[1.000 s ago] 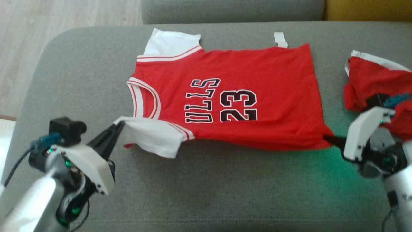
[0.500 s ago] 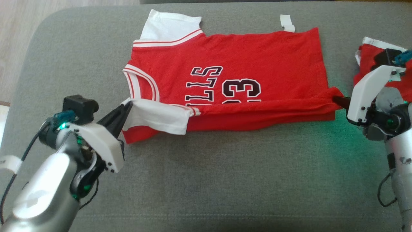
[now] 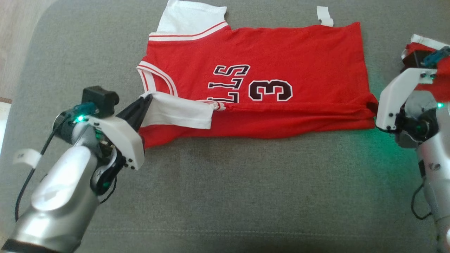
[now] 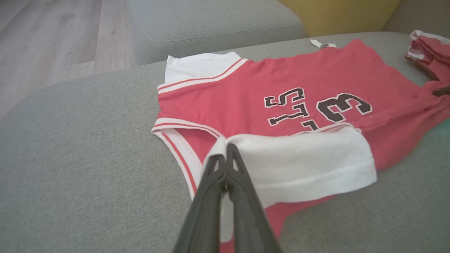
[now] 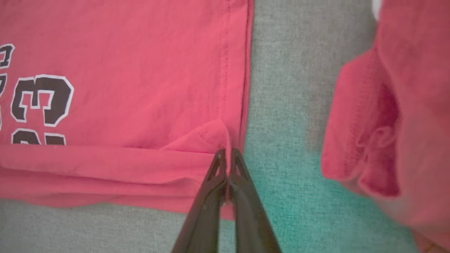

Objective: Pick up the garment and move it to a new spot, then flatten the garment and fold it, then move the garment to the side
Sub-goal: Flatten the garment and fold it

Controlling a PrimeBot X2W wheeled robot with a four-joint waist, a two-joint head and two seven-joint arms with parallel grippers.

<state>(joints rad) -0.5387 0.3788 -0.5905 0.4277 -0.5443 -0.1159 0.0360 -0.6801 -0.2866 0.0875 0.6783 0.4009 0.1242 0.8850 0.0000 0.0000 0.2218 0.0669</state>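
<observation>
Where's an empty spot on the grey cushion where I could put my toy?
The biggest bare patch is the near cushion, below the jersey, between the left gripper and the right gripper. More room lies left of the jersey, toward the cushion's edge. The right is crowded: that gripper pinches the jersey close to another red garment.

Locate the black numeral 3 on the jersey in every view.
Head view: numeral 3 just right of centre, upper half.
Left wrist view: numeral 3 right of centre, above middle.
Right wrist view: numeral 3 at the left edge, mid-height.
Shared landmark: second red garment past the jersey hem.
</observation>
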